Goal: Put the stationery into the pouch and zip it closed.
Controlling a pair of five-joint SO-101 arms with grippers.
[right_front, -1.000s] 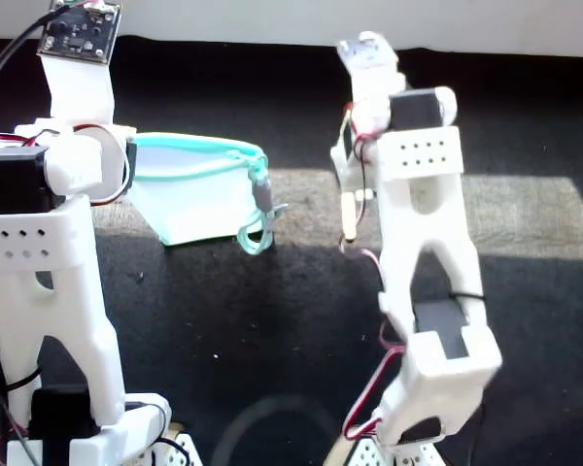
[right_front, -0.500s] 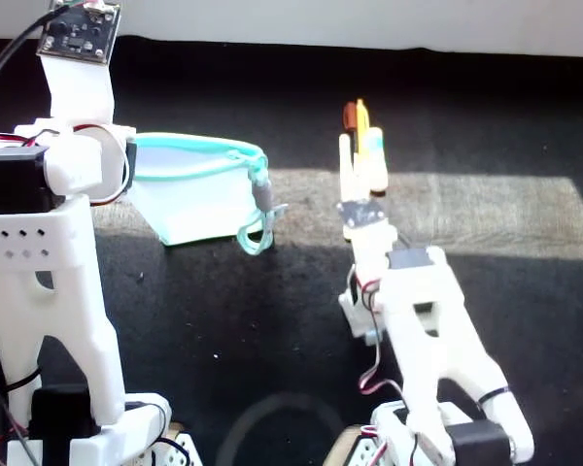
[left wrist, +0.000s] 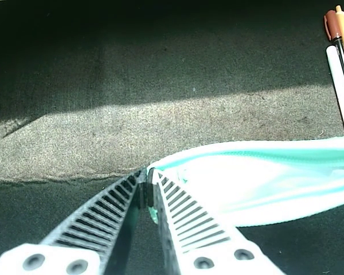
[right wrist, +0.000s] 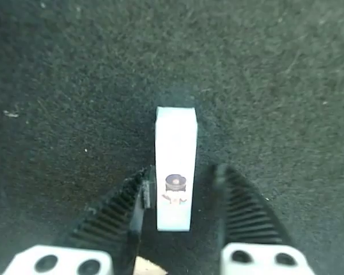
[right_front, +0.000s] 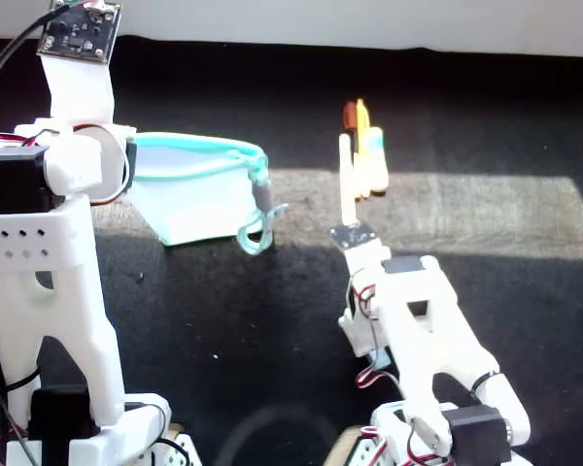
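Left claw (left wrist: 146,186) pinches the pouch (left wrist: 246,183) by its rim, zip open. Right claw (right wrist: 178,189), jaws apart, straddles an eraser (right wrist: 176,169) right of the pouch, near the pens (right_front: 361,136).

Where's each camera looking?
High view: above the table, looking down on left arm, right arm, pouch, pens.
Left wrist view: on left arm, facing left gripper pinching the pouch.
Right wrist view: on right arm, facing down at right gripper open around a white eraser.
Shared: high and left wrist views show pouch and pens.

Left pincer (left wrist: 147,187) tight on pouch (left wrist: 264,180) edge.
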